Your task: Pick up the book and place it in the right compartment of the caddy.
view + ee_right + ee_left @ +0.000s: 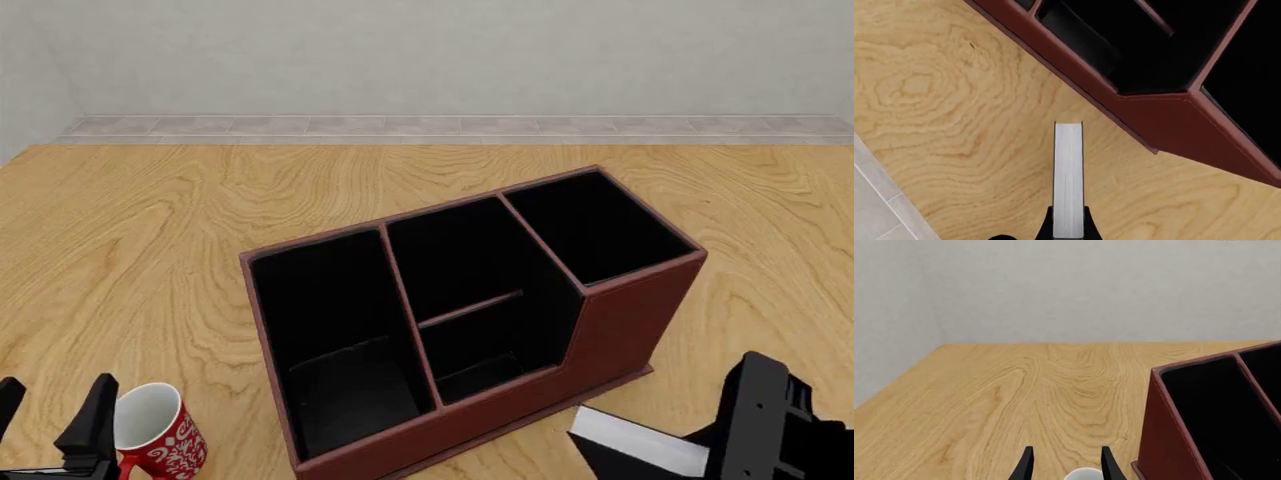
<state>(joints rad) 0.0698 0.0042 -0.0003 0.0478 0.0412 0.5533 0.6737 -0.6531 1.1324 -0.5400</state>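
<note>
The black book with white page edges (1069,170) is held edge-on between the fingers of my right gripper (1069,215). In the front view the book (630,438) sits low, just in front of the near right corner of the reddish-brown caddy (614,335), with the right gripper (714,445) shut on it. I cannot tell whether the book touches the table. The right compartment (594,225) is the tall, narrow end section, black inside and empty. My left gripper (54,395) is open and empty at the near left; it also shows in the left wrist view (1066,457).
A red-and-white mug (154,432) stands right beside the left gripper, and its white rim (1084,474) shows between the fingers in the left wrist view. The caddy's large left section (334,330) and divided middle section (467,290) are empty. The table's near edge (881,200) is close.
</note>
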